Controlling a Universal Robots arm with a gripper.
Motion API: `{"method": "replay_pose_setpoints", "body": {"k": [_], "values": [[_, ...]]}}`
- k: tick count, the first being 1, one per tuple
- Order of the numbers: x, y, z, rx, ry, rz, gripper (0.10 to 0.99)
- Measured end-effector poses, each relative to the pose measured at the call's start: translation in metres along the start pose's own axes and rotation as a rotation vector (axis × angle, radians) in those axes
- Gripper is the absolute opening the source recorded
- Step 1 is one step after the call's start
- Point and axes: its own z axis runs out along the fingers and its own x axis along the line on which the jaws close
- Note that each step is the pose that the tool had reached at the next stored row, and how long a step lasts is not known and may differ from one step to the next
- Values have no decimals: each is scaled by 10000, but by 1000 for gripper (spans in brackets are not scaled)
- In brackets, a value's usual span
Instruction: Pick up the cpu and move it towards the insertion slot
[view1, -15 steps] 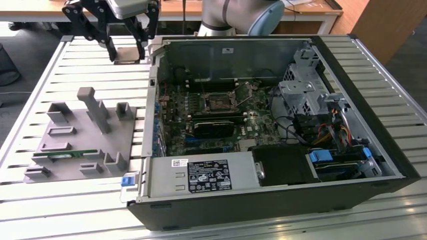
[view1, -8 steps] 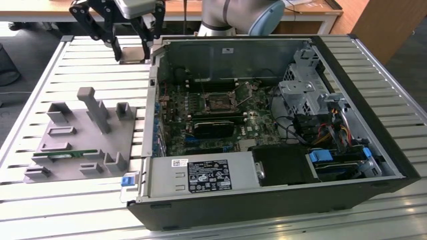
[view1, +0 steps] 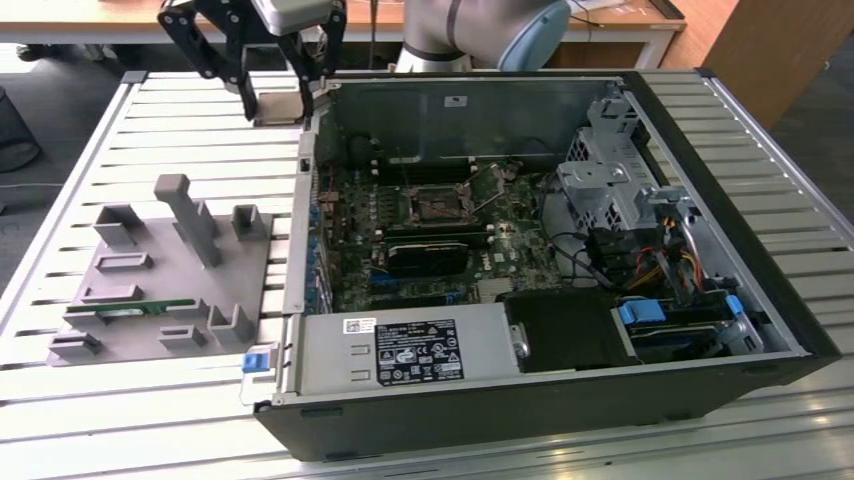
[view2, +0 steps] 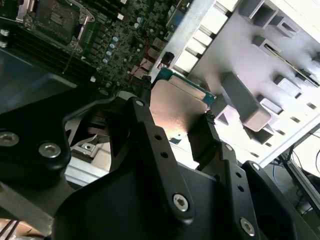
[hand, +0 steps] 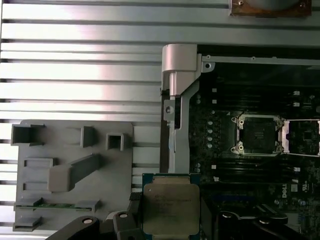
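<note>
my gripper (view2: 192, 125) pinches the cpu (hand: 171, 207) by its edges, light, stiff, probably fragile underneath, far from the insertion slot (hand: 258, 134).

Hand (view2: 192, 131) seemingly clamped, fingers (view2: 150, 145) closed.

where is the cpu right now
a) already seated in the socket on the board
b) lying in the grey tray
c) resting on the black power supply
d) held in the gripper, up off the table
d: the cpu sits between the fingers of the gripper in both wrist views, while the insertion slot on the board is open and bare and the grey tray has no chip in it.
</note>
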Motion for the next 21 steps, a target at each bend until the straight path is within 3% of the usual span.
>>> {"method": "replay_pose_setpoints", "body": {"k": [21], "values": [[-360,96,6,-1,0,0,541]]}}
